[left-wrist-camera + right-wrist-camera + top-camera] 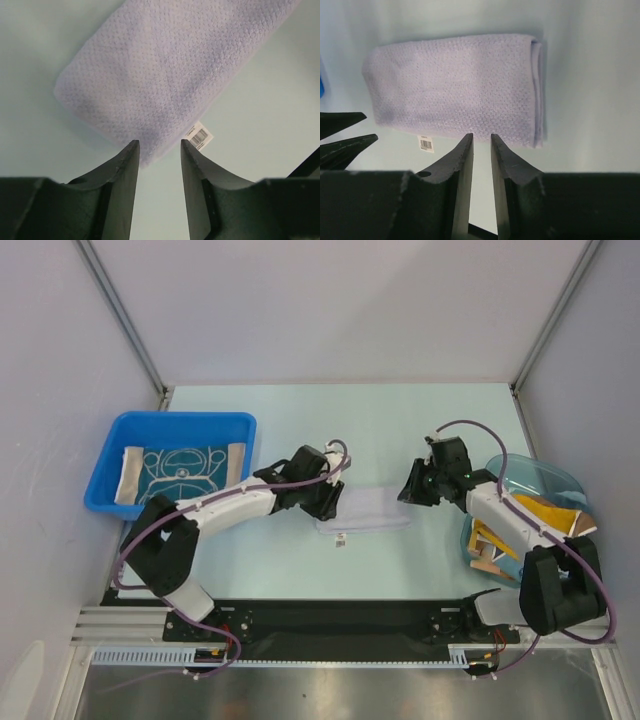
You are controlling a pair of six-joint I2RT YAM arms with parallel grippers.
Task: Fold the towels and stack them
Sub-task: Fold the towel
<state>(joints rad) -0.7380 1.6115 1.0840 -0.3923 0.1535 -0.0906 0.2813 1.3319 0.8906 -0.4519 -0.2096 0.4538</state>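
Note:
A plain pale lavender towel lies folded into a rectangle on the pale table between the two arms, its barcode label sticking out at one edge. My left gripper hovers at the towel's left end; in the left wrist view the towel lies just beyond its open, empty jaws. My right gripper sits at the towel's right end, and its jaws stand narrowly open over the towel's near edge, holding nothing. A teal towel with white swirls lies folded in the blue bin.
The blue bin stands at the left of the table. At the right, a clear blue tub holds crumpled orange-yellow and brown towels. The enclosure's white walls close in on three sides.

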